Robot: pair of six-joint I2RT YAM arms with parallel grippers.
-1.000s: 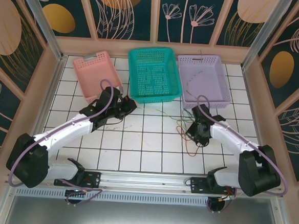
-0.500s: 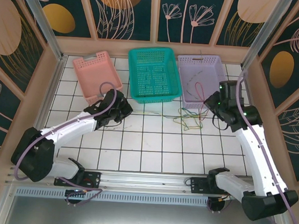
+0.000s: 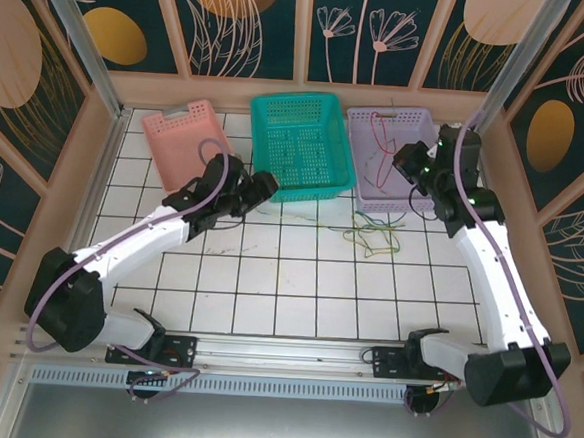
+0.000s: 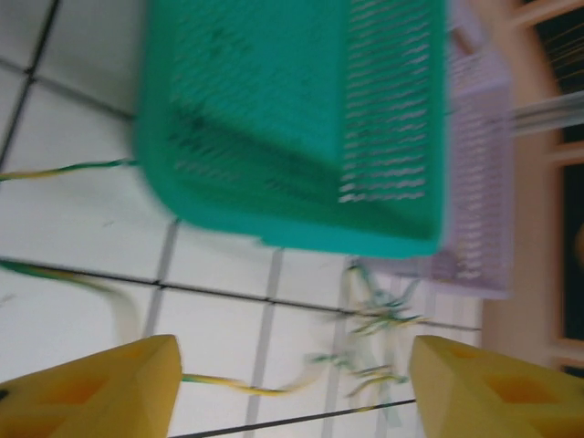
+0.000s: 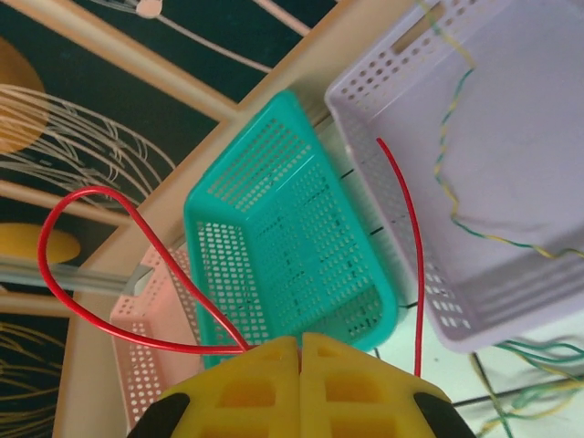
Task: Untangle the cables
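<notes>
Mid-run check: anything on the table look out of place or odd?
Yes. A knot of green and yellow cables lies loose on the tiles in front of the lilac basket, all tangled. The pink basket sits skewed to the tile grid. The right gripper, shut, dangles a red cable.

Red cable point(image 5: 417, 255), yellow-green striped cables point(image 3: 368, 246), teal basket point(image 3: 304, 188), lilac basket point(image 3: 360, 174), pink basket point(image 3: 181, 151), white-tiled table point(image 3: 268, 277)

Robot lab: aluminium-framed, panel-walled grid table point(image 3: 276, 300).
</notes>
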